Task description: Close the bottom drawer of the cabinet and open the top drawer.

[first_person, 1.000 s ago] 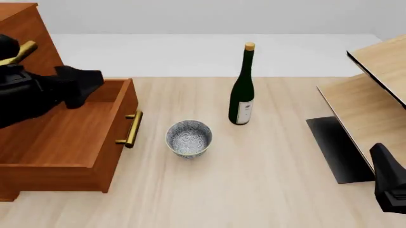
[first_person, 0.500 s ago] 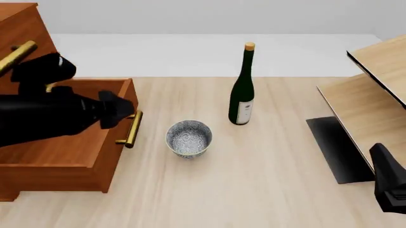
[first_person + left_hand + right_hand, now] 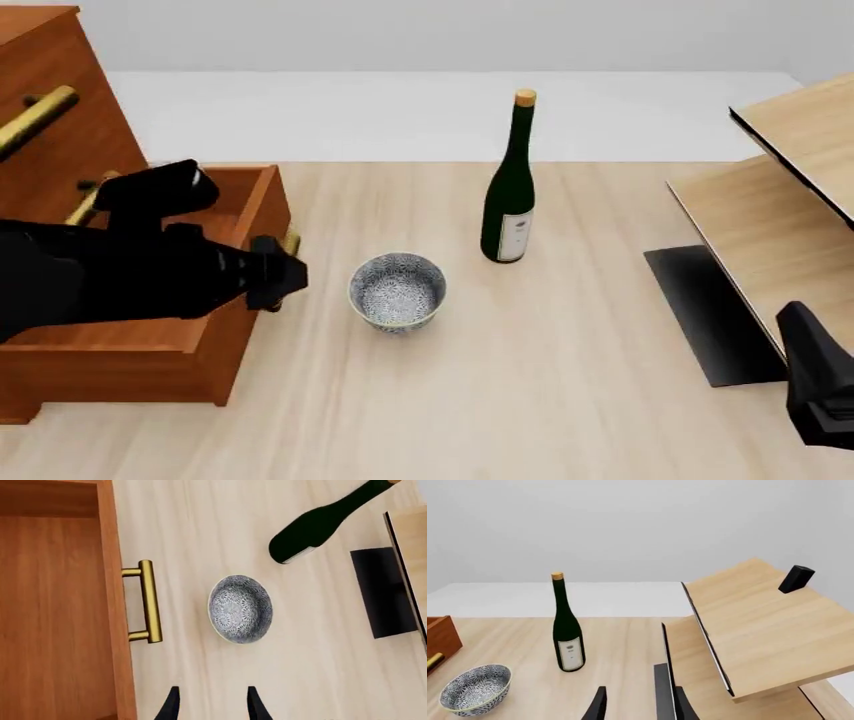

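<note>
The deep reddish-brown wooden bottom drawer [image 3: 147,300] is seen pulled out, its brass bar handle [image 3: 149,601] beside the patterned blue-and-white bowl [image 3: 396,291]. The left gripper [image 3: 209,705] is held above the handle, fingers apart; the right gripper [image 3: 636,705] is likewise spread.

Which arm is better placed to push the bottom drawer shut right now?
Left. The left gripper hangs open by the bottom drawer's brass handle; the right gripper sits far across the table near the shelf unit.

Light: bright, even, diffuse — no glare | Shadows: faint, soft | Focus: sharp throughout — no blur
</note>
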Robot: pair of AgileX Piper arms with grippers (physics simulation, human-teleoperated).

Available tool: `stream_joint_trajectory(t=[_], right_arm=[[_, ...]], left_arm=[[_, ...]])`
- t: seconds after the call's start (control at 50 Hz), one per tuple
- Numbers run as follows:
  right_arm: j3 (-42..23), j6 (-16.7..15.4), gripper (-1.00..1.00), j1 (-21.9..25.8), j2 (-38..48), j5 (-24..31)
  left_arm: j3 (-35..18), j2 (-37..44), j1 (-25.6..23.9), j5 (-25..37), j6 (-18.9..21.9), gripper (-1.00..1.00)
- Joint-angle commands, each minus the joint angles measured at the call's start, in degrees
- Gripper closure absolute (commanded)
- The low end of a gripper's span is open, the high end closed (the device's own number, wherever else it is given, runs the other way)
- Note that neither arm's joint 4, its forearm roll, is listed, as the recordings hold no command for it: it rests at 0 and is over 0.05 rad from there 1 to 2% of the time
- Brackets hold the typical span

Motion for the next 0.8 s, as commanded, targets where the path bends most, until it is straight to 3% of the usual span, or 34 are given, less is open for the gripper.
stream_joint_trajectory(t=[0.02, 0.34, 0.8], right_arm=[[0.02, 0.13, -1.0, -0.08, 0.14, 0.0], [0.06, 0.38, -1.0, -0.14, 0.26, -0.08], [0.08, 0.47, -1.0, 0.11, 0.67, -0.47]], left_arm=[[1.82, 2.74, -0.08, -0.2, -0.65, -1.0], [4.71, 5.15, -1.15, -2.07, -4.27, -1.0], [6.34, 9.15, 8.78, -2.75, 5.02, -1.0]])
